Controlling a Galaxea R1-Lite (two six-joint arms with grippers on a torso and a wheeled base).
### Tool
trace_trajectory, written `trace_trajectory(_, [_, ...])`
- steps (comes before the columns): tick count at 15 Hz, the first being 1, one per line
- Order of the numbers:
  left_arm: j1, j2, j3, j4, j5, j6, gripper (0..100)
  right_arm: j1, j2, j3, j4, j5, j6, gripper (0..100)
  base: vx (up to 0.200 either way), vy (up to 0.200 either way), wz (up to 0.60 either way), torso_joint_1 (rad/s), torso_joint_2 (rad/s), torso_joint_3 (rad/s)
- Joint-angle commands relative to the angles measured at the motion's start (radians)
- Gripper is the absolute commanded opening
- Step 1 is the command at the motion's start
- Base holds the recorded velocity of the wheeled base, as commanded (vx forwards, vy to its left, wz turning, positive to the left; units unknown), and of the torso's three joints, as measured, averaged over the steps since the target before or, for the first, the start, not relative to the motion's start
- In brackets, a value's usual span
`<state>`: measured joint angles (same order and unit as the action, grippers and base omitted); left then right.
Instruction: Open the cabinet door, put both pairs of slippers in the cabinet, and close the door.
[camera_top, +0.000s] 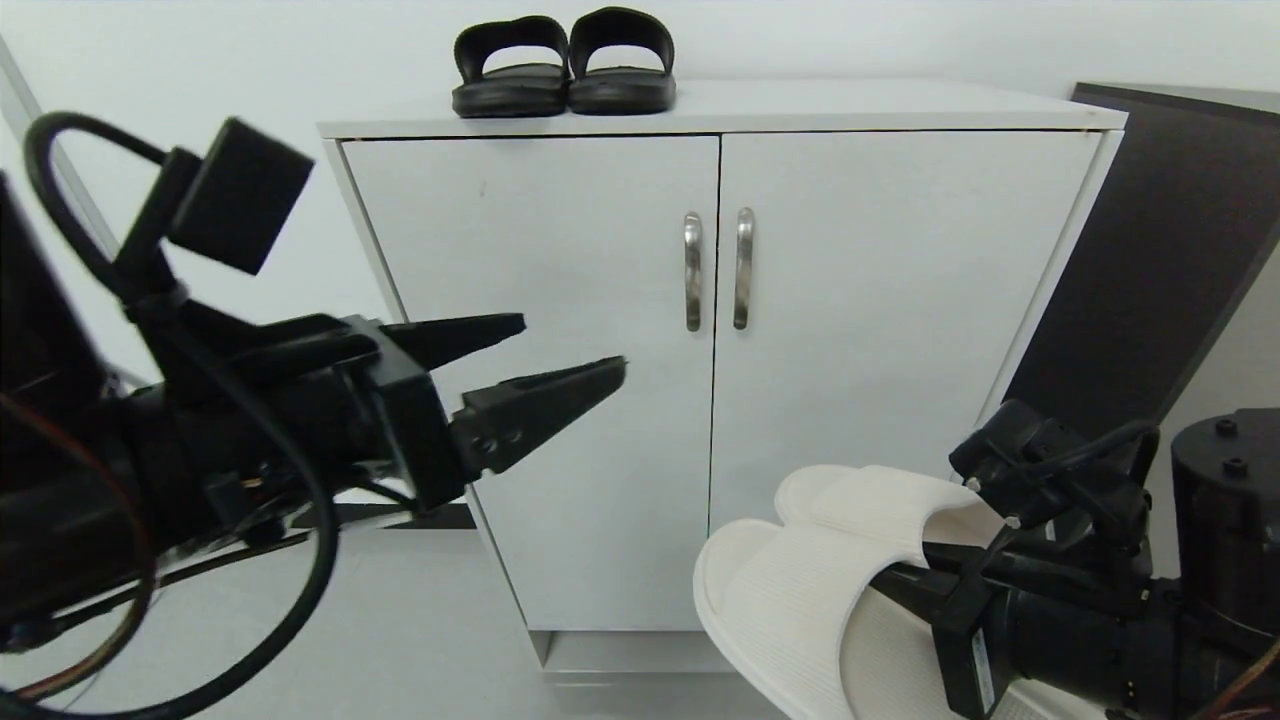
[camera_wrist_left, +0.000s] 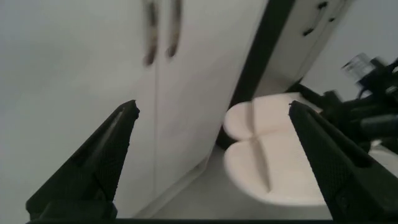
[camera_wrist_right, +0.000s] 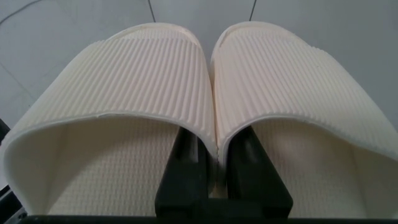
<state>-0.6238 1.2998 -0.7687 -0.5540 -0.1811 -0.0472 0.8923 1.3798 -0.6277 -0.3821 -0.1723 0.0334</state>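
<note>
Background: plain white wall (camera_top: 900, 40) across the far side, unmarked.

Right side: a dark panel (camera_top: 1150, 280) stands against that wall, its near edge slanting. It is matt, with a lighter top face.

Floor (camera_top: 420, 620): grey and smooth with a faint sheen. Thin dark joint lines (camera_wrist_right: 149, 9) show in the right wrist view.

Far left, low down: a dark band (camera_top: 440, 517) runs along the foot of the wall — cannot tell what it is.
</note>
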Motion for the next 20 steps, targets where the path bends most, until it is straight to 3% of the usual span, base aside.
trace_trajectory(1, [-0.059,0.17,-0.116,-0.018,0.0,-0.025,100,-0.001,0.01,0.002,-0.001,0.001,0.0,0,0.0,0.0,0.0,0.0,0.0,0.0])
trace_trajectory(4, [-0.094,0.302,-0.268,-0.012,-0.028,-0.026,100,-0.004,0.008,0.009,-0.001,0.004,0.002,0,0.0,0.0,0.0,0.0,0.0,0.0])
trace_trajectory(5, [-0.094,0.34,-0.316,-0.009,-0.057,-0.043,100,-0.004,0.008,0.016,-0.003,0.007,0.0,0,0.0,0.0,0.0,0.0,0.0,0.0])
trace_trajectory(8, [-0.088,0.412,-0.46,0.071,-0.187,-0.137,100,-0.006,0.007,0.025,-0.029,0.028,0.0,0,0.0,0.0,0.0,0.0,0.0,0.0])
trace_trajectory(9, [-0.085,0.427,-0.488,0.086,-0.202,-0.154,100,-0.006,0.007,0.026,-0.029,0.028,0.0,0,0.0,0.0,0.0,0.0,0.0,0.0])
trace_trajectory(10, [-0.083,0.446,-0.526,0.092,-0.236,-0.204,100,-0.009,-0.001,0.028,-0.029,0.028,0.0,0,0.0,0.0,0.0,0.0,0.0,0.0])
trace_trajectory(12, [-0.074,0.452,-0.538,0.094,-0.319,-0.25,100,-0.012,-0.01,0.028,-0.029,0.028,0.0,0,0.0,0.0,0.0,0.0,0.0,0.0])
trace_trajectory(13, [-0.065,0.457,-0.543,0.094,-0.336,-0.258,100,-0.012,-0.01,0.028,-0.029,0.028,0.0,0,0.0,0.0,0.0,0.0,0.0,0.0])
trace_trajectory(16, [-0.036,0.48,-0.561,0.091,-0.304,-0.255,100,-0.015,-0.01,0.028,-0.029,0.027,0.0,0,0.0,0.0,0.0,0.0,0.0,0.0])
trace_trajectory(17, [-0.034,0.478,-0.563,0.091,-0.267,-0.25,100,-0.016,-0.01,0.029,-0.029,0.027,0.0,0,0.0,0.0,0.0,0.0,0.0,0.0])
trace_trajectory(20, [-0.039,0.486,-0.583,0.109,-0.186,-0.169,100,-0.02,-0.013,0.029,-0.029,0.027,0.0,0,0.0,0.0,0.0,0.0,0.0,0.0])
